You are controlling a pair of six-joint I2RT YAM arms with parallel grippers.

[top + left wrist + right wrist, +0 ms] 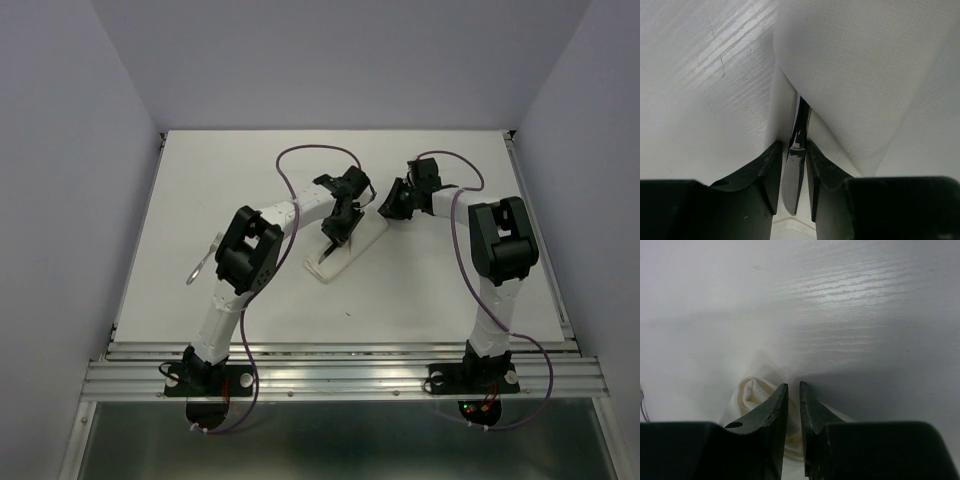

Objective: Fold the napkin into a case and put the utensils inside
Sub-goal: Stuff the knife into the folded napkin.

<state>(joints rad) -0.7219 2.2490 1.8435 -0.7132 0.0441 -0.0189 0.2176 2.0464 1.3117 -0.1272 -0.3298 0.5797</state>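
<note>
White table [450, 290], case [345, 245] at centre. L gripper [794, 145] clamped on knife [795, 170], far end already under case fold; R gripper [793, 387] nearly closed, seemingly pinching case cloth. Keep knife flat, in line w/ pocket, mouth lifted, slide slow. Count: 1 case, 1 knife, 1 utensil [203, 262] lying left

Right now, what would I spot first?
In the middle, the left fingers hold a shiny knife, its handle tucked into a folded white napkin. The right fingers pinch the napkin's other end. Another utensil lies alone on the left of the table.
</note>
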